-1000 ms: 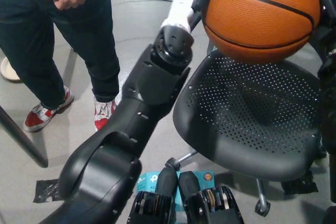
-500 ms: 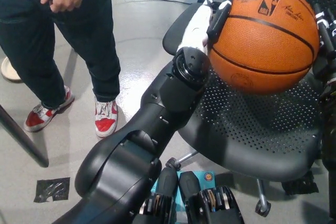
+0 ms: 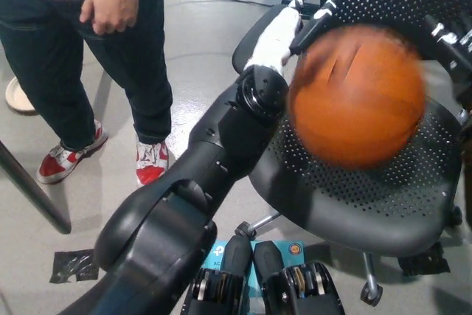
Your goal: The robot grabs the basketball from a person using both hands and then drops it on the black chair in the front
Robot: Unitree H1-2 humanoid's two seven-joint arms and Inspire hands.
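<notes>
The ball [image 3: 356, 94], blurred, was just above the chair [image 3: 354, 197] seat, apparently dropping. The left hand [image 3: 279, 35] beside it had fingers spread, holding nothing; the right hand [image 3: 451, 38] likewise. Next, both should withdraw.

Perforated matt plastic chair [image 3: 369, 197], glossy concrete floor [image 3: 199, 42]

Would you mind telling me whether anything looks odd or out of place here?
Only the basketball: it is smeared with motion blur above the black chair seat, and neither the left robot hand nor the right robot hand visibly grips it.
</notes>
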